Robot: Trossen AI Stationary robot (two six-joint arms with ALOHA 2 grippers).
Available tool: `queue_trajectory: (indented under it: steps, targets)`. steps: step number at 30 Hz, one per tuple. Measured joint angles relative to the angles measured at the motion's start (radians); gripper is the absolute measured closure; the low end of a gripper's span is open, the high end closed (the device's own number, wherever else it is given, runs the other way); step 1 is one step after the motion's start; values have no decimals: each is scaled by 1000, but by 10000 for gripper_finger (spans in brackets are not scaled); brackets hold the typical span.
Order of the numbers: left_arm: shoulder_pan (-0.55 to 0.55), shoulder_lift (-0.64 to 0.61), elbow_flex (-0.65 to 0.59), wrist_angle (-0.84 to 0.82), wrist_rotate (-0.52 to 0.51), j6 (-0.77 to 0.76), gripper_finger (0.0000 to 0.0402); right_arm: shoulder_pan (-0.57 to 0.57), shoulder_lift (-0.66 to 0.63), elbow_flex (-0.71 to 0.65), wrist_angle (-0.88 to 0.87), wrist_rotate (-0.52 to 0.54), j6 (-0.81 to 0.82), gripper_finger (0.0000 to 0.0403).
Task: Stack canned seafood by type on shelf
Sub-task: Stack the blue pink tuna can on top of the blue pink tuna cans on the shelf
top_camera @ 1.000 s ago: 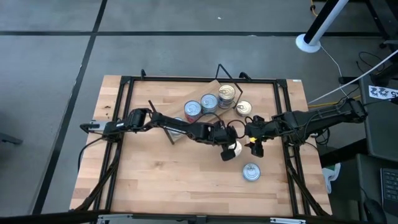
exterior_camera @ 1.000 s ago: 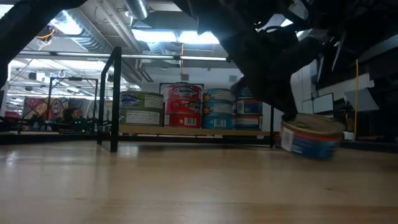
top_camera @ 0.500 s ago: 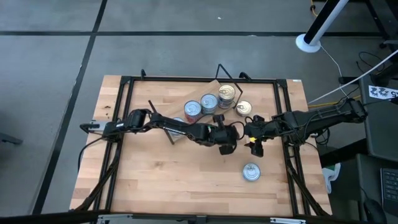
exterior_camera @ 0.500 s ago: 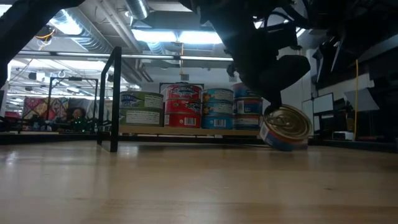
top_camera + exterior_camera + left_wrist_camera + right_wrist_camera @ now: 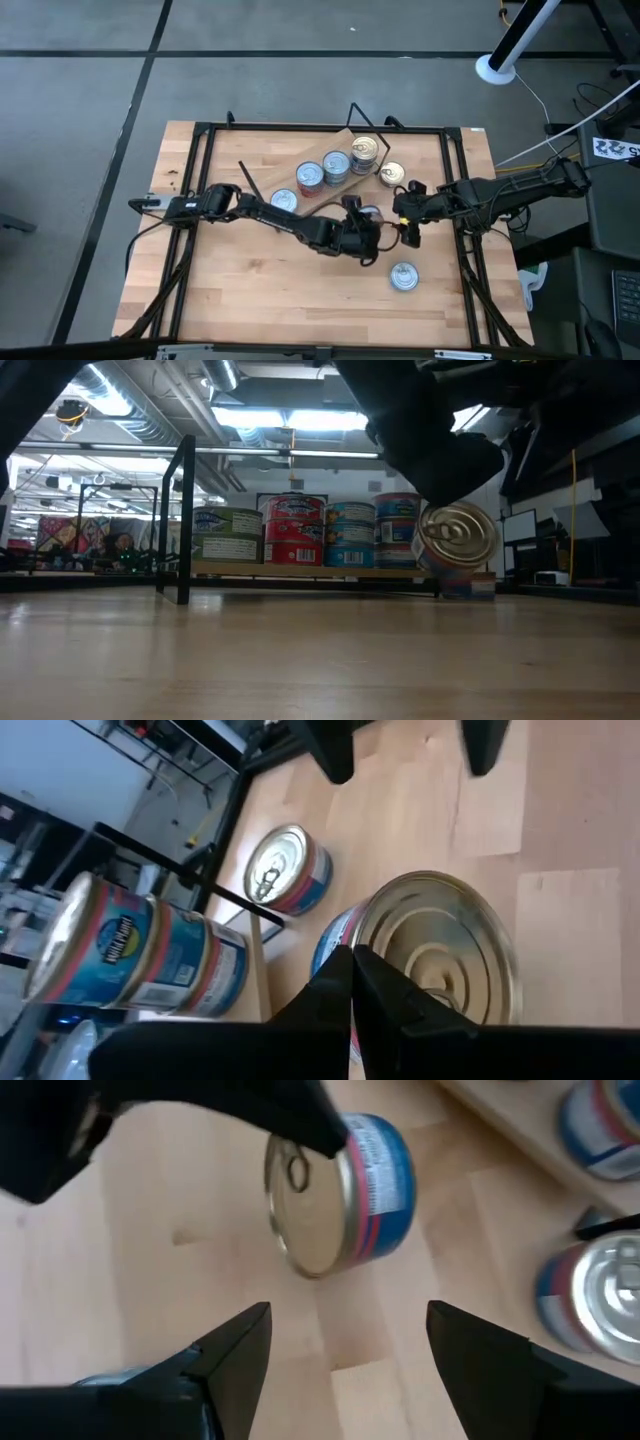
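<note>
One tin (image 5: 458, 537) hangs tipped on edge in the left end effector (image 5: 366, 238), clamped for the shelf (image 5: 300, 571); the right end effector (image 5: 345, 1342) waits spread close beside the left one

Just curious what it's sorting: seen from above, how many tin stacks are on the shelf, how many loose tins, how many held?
Tin stacks on the shelf: 4
Loose tins on the table: 2
Held tin in the left gripper: 1
Total: 7
</note>
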Motion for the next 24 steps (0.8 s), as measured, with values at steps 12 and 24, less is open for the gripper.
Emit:
queue_trajectory:
  steps: [12,24]
  targets:
    - [-11,40,-2,3,-26,24,401,0,0,0,2,32,-4,137]
    - [-37,51,-2,1,-24,80,401,0,0,0,1,34,-5,137]
